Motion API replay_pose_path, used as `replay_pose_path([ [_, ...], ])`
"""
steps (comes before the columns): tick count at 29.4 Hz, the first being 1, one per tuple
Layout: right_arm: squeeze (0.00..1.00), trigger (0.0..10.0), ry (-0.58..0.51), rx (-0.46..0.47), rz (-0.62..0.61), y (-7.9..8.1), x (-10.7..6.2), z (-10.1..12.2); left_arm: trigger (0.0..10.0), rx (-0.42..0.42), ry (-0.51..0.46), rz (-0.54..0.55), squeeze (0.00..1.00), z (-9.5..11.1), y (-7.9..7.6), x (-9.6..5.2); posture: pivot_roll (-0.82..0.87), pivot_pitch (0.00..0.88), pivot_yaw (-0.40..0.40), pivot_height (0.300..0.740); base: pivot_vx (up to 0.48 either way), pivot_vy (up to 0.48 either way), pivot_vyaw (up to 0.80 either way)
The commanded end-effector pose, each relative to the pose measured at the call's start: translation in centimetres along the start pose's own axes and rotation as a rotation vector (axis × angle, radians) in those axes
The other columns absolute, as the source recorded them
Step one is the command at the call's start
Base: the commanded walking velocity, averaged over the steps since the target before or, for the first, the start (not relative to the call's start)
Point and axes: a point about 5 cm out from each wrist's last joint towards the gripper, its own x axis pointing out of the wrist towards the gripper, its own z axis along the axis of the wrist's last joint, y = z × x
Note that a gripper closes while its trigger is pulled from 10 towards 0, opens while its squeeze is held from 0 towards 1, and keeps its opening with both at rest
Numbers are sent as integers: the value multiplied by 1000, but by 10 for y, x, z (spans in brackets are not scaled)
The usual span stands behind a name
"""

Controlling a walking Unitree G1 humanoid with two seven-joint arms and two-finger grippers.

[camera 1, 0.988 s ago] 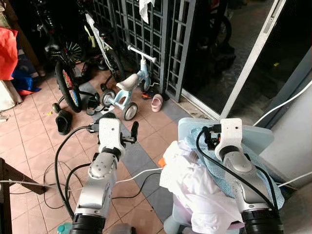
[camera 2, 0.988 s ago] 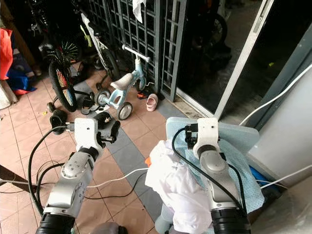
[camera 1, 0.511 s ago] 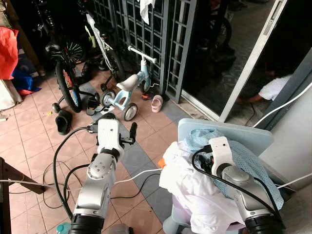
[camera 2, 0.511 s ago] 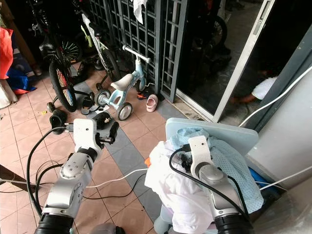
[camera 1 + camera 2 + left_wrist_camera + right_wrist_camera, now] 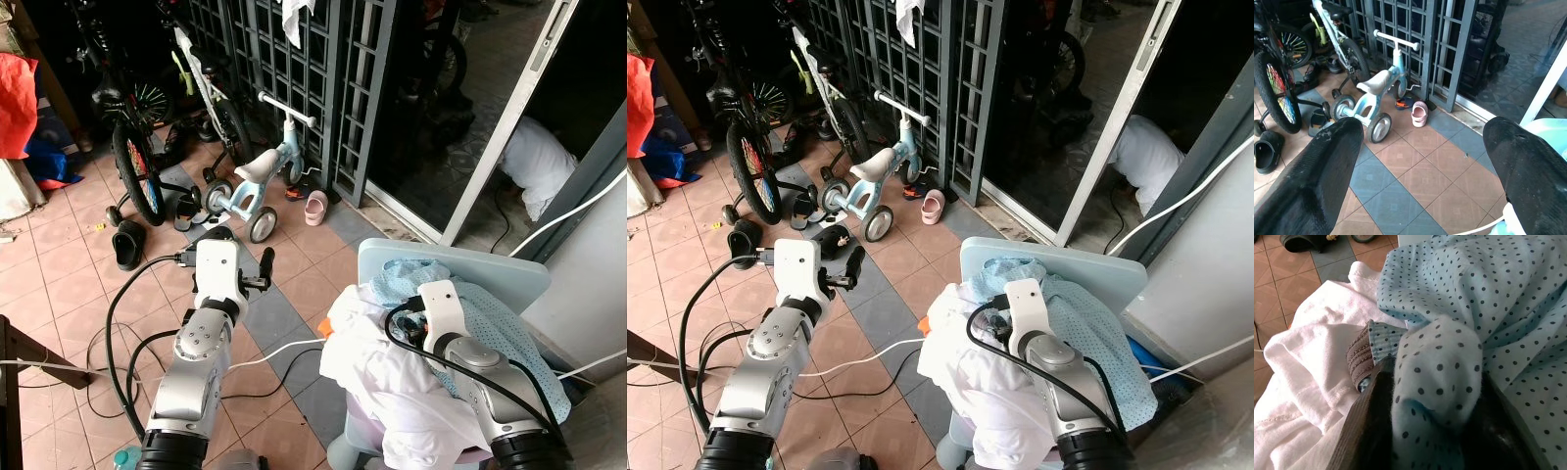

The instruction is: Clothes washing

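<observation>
A pale blue basket [image 5: 495, 269] at my right holds a heap of clothes. A white garment [image 5: 377, 377] spills over its near side, and a light blue polka-dot cloth [image 5: 505, 328] lies on top. My right gripper [image 5: 1430, 431] is sunk into the heap and shut on a fold of the polka-dot cloth [image 5: 1437, 377]. Next to that fold lie the white garment [image 5: 1312, 357] and a brown knitted edge [image 5: 1359, 357]. My left gripper [image 5: 1422, 147] is held out over the tiled floor, open, with nothing between its fingers.
A child's balance bike [image 5: 257, 181], a pink shoe [image 5: 315, 208], black sandals [image 5: 127, 245] and bicycles [image 5: 137, 147] stand before a metal gate [image 5: 294, 59]. Cables [image 5: 284, 348] trail across the floor. A person in white [image 5: 539, 162] crouches beyond the sliding door frame [image 5: 500, 127].
My right gripper came down from above the basket into the clothes and shut on the polka-dot cloth. A person in white has come into view behind the door. The left arm stayed still.
</observation>
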Motion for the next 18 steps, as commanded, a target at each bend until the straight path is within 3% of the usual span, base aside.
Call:
replay_pose_path([
  [1, 0, 0, 18, 20, 1, -1, 1, -3, 10000, 15, 4, 6, 0, 1, 0, 0, -45, 0, 12, 740, 0, 0, 0],
  [11, 0, 0, -6, 40, -21, -4, 2, 0, 10000, 38, -3, 5, 0, 2, -3, 1, -48, 0, 7, 740, 0, 0, 0],
  [15, 0, 0, -147, 153, -52, -7, -1, 21, 10000, 42, 3, 8, 0, 1, -3, 2, -51, 0, 8, 740, 0, 0, 0],
  [18, 0, 0, -194, 171, -64, -7, -3, 29, 10000, 47, -1, 0, 0, 2, -3, 2, -53, 0, 9, 740, 0, 0, 0],
])
